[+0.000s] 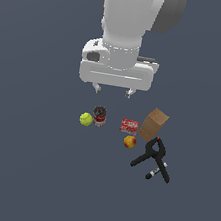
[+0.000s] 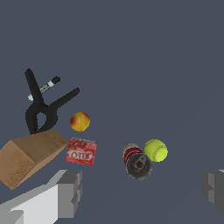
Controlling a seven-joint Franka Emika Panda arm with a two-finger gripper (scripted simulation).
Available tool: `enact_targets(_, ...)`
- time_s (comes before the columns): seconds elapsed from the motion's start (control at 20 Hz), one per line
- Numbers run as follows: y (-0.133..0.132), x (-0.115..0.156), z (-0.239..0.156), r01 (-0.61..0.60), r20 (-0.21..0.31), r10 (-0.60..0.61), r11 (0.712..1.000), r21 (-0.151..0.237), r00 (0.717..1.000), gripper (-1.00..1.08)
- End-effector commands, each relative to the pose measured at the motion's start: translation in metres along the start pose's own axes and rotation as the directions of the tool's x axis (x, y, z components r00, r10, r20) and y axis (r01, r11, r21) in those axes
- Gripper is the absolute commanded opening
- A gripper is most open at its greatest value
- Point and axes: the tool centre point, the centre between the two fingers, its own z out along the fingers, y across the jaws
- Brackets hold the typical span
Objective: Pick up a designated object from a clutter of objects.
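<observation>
While the gripper (image 1: 113, 89) hangs above the clutter with its fingers (image 2: 70, 192) spread wide and nothing between them, the black clamp (image 1: 154, 157) lies flat on the dark floor (image 1: 22, 169), well apart from it. The clamp's pincer end touches the brown wooden block (image 1: 153, 124), and its two handles splay away from the block, with the marker (image 1: 153, 173) lying between them. Just beside the block sit the red packet (image 1: 129, 126) and the orange-red fruit (image 1: 129, 142). Farther from the block, the can (image 1: 99, 116) stands touching the tennis ball (image 1: 86, 119).

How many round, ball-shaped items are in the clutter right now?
2: the tennis ball beside the can, and the orange-red fruit between the red packet and black clamp. None looks hidden.
</observation>
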Motion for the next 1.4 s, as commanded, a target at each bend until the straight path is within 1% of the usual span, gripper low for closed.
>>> enact_targets(0.0,0.000,0.000,0.000,0.000,0.000,0.000,1.000,0.000,1.000,0.28)
enact_targets(0.3,0.013,0.000,0.000,-0.043,0.003,0.043,0.999,0.008,0.999,0.28)
enact_targets(0.65,0.013,0.001,0.002,-0.049,0.005,0.049,0.999,0.010,0.999,0.28)
enact_targets(1.05,0.001,0.017,0.018,-0.114,0.021,0.113,0.993,0.033,0.993,0.28)
enact_targets(1.35,-0.017,0.038,0.046,-0.214,0.053,0.211,0.975,0.063,0.976,0.28)
